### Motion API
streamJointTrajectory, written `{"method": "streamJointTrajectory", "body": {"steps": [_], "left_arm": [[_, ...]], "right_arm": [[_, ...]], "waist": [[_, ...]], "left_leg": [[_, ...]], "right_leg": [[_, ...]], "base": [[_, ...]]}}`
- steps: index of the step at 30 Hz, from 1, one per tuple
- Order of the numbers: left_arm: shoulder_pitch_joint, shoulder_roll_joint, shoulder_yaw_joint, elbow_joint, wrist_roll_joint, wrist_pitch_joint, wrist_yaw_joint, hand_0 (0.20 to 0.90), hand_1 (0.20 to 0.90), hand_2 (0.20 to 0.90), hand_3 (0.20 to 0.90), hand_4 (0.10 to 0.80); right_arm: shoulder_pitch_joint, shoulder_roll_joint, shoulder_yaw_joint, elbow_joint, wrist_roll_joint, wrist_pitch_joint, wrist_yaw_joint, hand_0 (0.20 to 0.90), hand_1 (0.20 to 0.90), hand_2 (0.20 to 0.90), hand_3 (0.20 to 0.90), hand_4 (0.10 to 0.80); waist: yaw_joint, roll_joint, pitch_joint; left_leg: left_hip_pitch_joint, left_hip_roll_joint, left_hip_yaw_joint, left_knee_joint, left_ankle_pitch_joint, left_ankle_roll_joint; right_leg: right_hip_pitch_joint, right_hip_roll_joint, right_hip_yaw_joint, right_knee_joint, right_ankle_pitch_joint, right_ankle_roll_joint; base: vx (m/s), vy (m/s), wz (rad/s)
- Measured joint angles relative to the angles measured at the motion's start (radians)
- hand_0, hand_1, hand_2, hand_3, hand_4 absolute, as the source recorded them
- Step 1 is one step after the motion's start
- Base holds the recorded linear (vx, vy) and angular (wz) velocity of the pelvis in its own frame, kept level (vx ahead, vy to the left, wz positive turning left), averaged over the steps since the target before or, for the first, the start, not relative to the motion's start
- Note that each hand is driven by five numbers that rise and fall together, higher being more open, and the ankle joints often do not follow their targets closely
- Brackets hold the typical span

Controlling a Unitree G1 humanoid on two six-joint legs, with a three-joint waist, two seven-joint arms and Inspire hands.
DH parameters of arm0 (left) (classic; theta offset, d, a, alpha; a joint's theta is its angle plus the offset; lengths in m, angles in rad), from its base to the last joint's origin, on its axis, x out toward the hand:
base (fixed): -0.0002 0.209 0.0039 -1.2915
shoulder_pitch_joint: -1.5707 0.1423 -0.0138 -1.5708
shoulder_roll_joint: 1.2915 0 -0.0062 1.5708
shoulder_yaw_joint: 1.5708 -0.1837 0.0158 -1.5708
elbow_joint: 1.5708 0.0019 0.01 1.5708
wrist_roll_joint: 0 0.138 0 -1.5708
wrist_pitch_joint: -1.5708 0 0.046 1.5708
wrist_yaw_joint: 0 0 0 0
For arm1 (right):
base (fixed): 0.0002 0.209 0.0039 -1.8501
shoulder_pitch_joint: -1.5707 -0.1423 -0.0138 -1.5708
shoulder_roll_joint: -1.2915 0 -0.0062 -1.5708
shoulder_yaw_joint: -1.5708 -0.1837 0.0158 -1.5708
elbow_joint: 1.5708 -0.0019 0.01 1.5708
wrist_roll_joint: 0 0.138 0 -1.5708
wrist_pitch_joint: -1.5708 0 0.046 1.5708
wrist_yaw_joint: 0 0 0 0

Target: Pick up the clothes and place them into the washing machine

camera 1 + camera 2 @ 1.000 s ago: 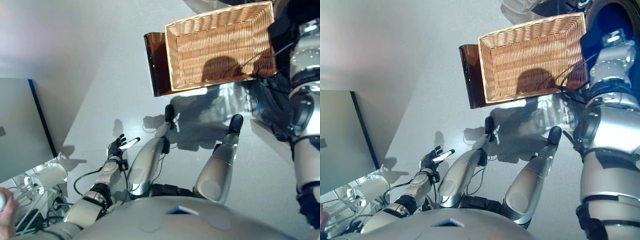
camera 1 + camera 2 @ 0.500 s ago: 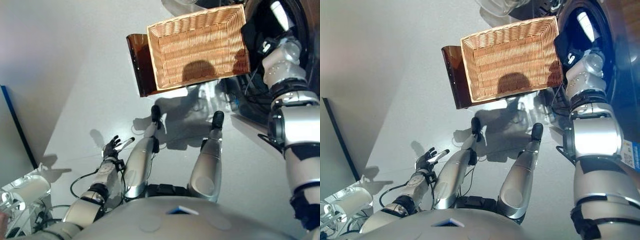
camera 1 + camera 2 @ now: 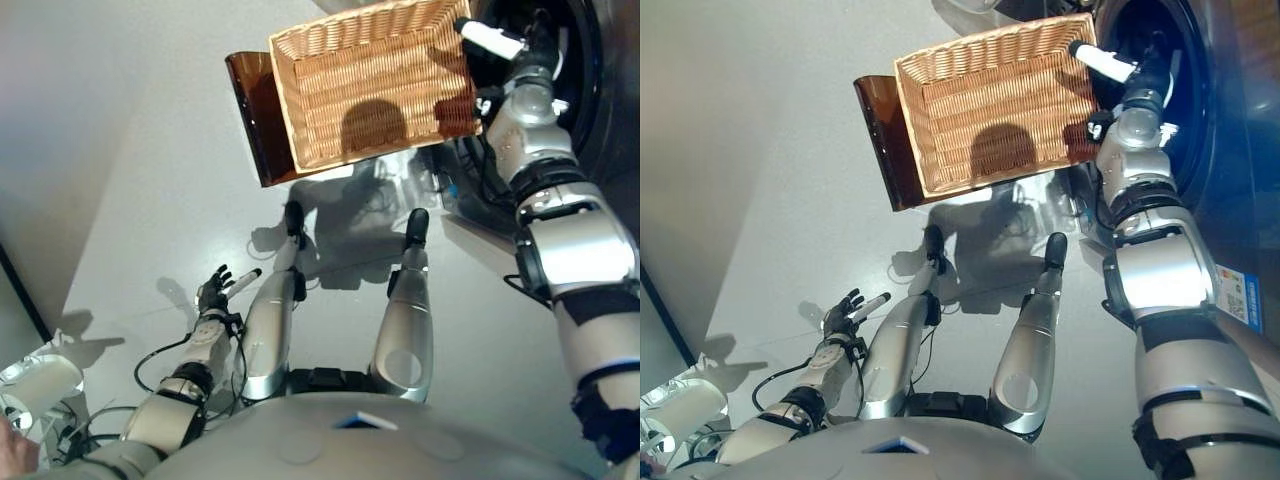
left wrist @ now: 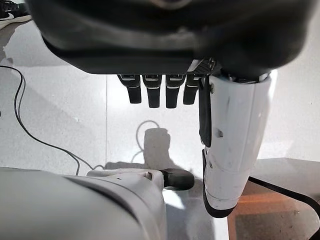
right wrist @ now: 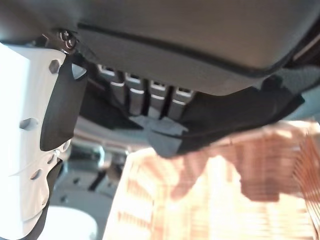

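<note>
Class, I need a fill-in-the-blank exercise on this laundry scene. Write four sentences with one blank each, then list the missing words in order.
1. The wicker basket holds ____ clothes.
2. The right hand is raised at the mouth of the ____, beside the basket.
3. The left hand hangs low over the grey ____, holding nothing.
4. A dark grey ____ hangs from the right hand's fingers.

Missing words: no; washing machine; floor; cloth

No text, label or number can be read on anything here.
</note>
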Motion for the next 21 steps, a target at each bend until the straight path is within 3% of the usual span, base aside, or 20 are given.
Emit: {"method": "streamJointTrajectory", "body": {"steps": [6,11,21], "left_arm": [[-0.032,0.000,0.023,0.001,0.000,-0.009,0.021,0.900,0.900,0.900,0.900,0.800],[-0.095,0.000,0.026,0.000,0.002,-0.015,0.051,0.900,0.900,0.900,0.900,0.800],[-0.164,0.001,0.045,-0.004,0.062,-0.026,0.091,0.900,0.900,0.900,0.900,0.800]], "right_arm": [[0.106,0.044,0.008,-0.181,-0.146,0.000,-0.037,0.900,0.900,0.900,0.900,0.800],[0.183,0.077,0.047,-0.280,-0.401,0.028,-0.079,0.900,0.900,0.900,0.900,0.800],[0.180,-0.027,0.120,-0.274,-0.953,0.179,-0.191,0.900,0.900,0.900,0.900,0.800]], "waist": [[-0.010,-0.023,0.032],[-0.028,-0.026,0.074],[-0.027,-0.023,0.077]], "left_leg": [[-0.001,0.006,0.007,-0.016,0.002,-0.003],[-0.001,0.008,0.012,-0.023,0.002,-0.003],[-0.007,0.006,0.026,-0.023,0.002,-0.003]], "right_leg": [[-0.011,0.006,0.003,-0.008,0.001,-0.001],[-0.014,0.006,0.004,-0.013,0.001,-0.001],[-0.031,0.007,0.018,-0.015,0.002,-0.001]], "base": [[0.003,0.007,-0.04],[0.000,0.000,0.00],[-0.004,0.000,-0.04]]}}
